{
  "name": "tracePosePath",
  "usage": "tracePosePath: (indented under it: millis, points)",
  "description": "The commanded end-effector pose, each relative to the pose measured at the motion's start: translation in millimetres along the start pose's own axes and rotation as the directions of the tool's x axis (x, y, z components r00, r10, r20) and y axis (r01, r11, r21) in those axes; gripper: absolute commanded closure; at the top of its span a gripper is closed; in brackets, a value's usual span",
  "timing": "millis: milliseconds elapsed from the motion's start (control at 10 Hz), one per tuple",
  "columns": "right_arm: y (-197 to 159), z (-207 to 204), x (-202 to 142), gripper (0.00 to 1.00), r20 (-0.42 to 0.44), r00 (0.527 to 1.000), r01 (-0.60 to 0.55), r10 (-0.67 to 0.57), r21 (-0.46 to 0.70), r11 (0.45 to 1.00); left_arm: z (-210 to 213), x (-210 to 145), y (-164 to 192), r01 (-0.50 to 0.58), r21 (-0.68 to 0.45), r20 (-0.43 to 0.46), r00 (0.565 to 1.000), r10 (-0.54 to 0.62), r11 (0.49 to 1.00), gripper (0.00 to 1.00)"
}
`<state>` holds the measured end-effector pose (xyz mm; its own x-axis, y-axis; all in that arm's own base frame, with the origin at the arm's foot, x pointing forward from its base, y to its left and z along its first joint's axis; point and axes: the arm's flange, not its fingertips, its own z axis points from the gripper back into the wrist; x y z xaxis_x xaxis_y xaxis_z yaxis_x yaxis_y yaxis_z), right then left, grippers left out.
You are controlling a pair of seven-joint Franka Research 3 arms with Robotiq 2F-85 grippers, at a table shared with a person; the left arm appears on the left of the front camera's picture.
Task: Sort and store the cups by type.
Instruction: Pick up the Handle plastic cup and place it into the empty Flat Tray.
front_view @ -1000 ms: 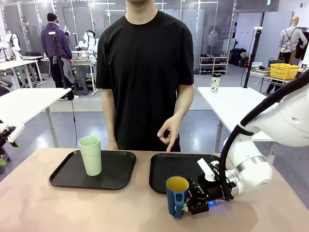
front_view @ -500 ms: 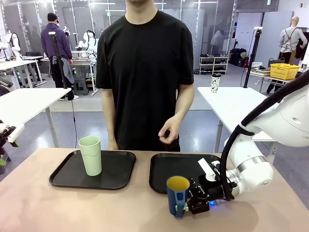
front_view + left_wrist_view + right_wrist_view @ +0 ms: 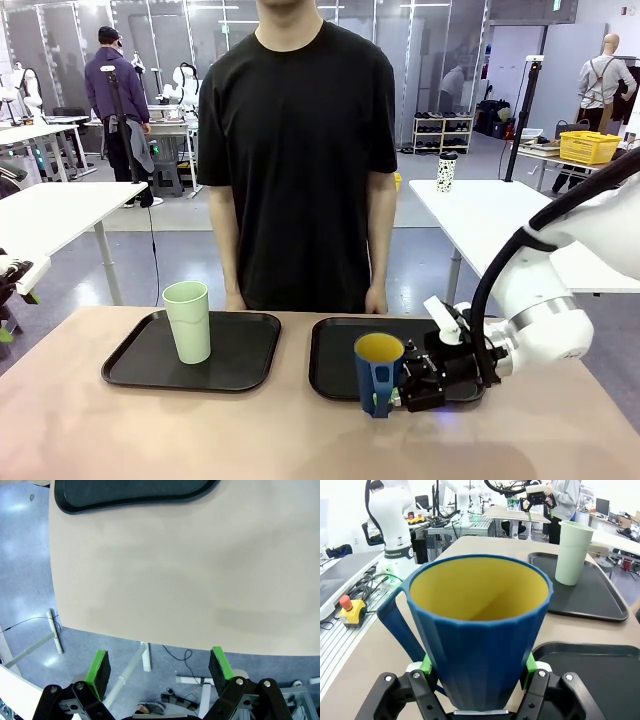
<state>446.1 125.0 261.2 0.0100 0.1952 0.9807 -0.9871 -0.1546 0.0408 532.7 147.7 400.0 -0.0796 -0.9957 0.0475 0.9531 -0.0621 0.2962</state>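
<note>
- Beige table (image 3: 150, 430) is carrying two black trays.
- Right gripper (image 3: 400, 385) is clamping blue mug (image 3: 379, 372) over right tray's (image 3: 335, 365) near edge.
- Green tumbler (image 3: 188, 321) is standing on left tray (image 3: 135, 365).
- Left gripper (image 3: 159, 672) is gaping wide, empty.

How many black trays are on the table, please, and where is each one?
2. The rectangular black plastic tray on the robot's left holds the tall pale green plastic tumbler. The other black tray, toward the right, sits behind the blue handled mug gripped by the right hand.
</note>
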Motion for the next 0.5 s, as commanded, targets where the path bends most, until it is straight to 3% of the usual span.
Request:
tracePosePath:
  millis: [0,400]
  points:
    - [9.4,4.8,13.6,0.71,-0.029,0.999,0.028,-0.028,0.0,1.0,1.3,-2.5,0.5,0.014,0.023,0.02,1.0,-0.014,1.0,0.0]
    - [3.8,2.9,10.2,0.71,-0.005,1.0,0.001,-0.001,-0.004,1.0,1.3,-2.5,0.5,0.014,0.023,0.02,1.0,-0.014,1.0,0.0]
